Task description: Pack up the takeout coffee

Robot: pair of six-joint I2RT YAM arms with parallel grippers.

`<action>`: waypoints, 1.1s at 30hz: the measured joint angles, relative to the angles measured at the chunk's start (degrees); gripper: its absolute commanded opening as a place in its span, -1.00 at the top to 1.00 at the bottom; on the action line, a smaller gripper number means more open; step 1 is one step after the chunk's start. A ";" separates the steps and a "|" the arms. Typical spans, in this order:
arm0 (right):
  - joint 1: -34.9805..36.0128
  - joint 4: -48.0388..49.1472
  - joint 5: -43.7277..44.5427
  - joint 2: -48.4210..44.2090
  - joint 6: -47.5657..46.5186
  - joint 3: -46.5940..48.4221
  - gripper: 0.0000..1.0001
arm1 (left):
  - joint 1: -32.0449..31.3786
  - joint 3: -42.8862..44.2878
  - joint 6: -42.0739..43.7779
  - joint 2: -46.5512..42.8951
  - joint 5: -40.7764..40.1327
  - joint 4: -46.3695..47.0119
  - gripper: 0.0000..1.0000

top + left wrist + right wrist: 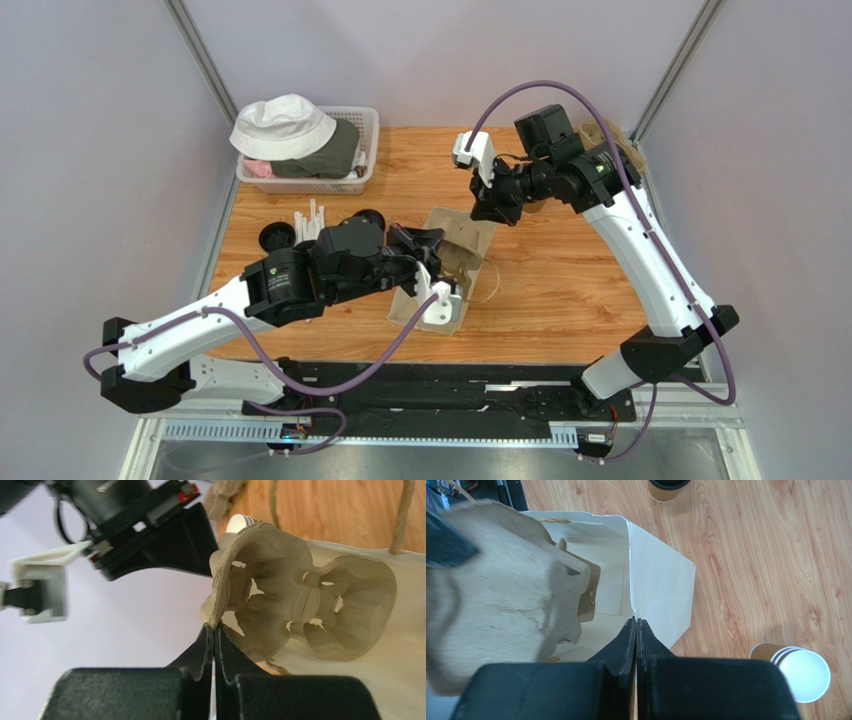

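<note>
**A:** Both arms are over the middle of the bench (751, 555), working the paper bag (661, 585). The left gripper (214, 630) has its fingers pressed together on the thin edge of the pulp cup tray (300, 605), a clean pinch right at the rim.

**B:** And that tray is in the mouth of the bag. From the left wrist you can see the white inside of the bag behind it.

**A:** Across the way, the right gripper (636, 622) is clamped on the bag's top rim, with both fingers closed flat on the paper at a corner fold.

**B:** So where's the takeout coffee (668, 487)?

**A:** Outside the bag. In the right wrist view it stands on the bench beyond the bag, lid on and cut off by the top edge. It's apart from the bag, and neither gripper is touching it.

**B:** There's a stack of open paper cups (798, 672) on the wood too, off to the other side and well away from the bag.

**A:** Yes, and in the far left corner there's a white basket (368, 130) with a white bucket hat (282, 125) resting on top.
</note>
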 measured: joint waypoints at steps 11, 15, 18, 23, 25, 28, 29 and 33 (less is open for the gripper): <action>1.84 0.04 -1.42 -0.76 -1.11 -0.20 1.00 | 0.79 0.39 -4.55 6.23 0.98 -7.39 1.00; 2.60 0.04 -1.66 -1.40 -1.88 -0.55 1.00 | 2.16 1.46 -6.29 8.17 2.40 -10.38 1.00; 3.13 0.04 -1.86 -1.49 -2.12 -0.55 1.00 | 3.26 2.91 -7.67 9.62 3.26 -12.46 1.00; 3.43 0.04 -2.43 -1.49 -2.19 -0.57 1.00 | 4.92 4.15 -10.19 10.58 4.74 -14.84 1.00; 3.52 0.04 -2.69 -1.49 -2.19 -0.68 1.00 | 5.29 4.13 -10.88 10.58 4.72 -14.99 1.00; 3.52 0.04 -3.17 -1.49 -2.19 -0.76 1.00 | 5.88 4.13 -12.11 10.58 4.28 -14.29 1.00; 3.52 0.04 -3.43 -1.49 -2.21 -0.76 1.00 | 6.19 4.13 -12.55 10.58 4.07 -13.75 1.00; 3.54 0.02 -4.50 -1.49 -2.60 -0.85 1.00 | 6.86 4.13 -13.64 10.58 3.17 -11.28 1.00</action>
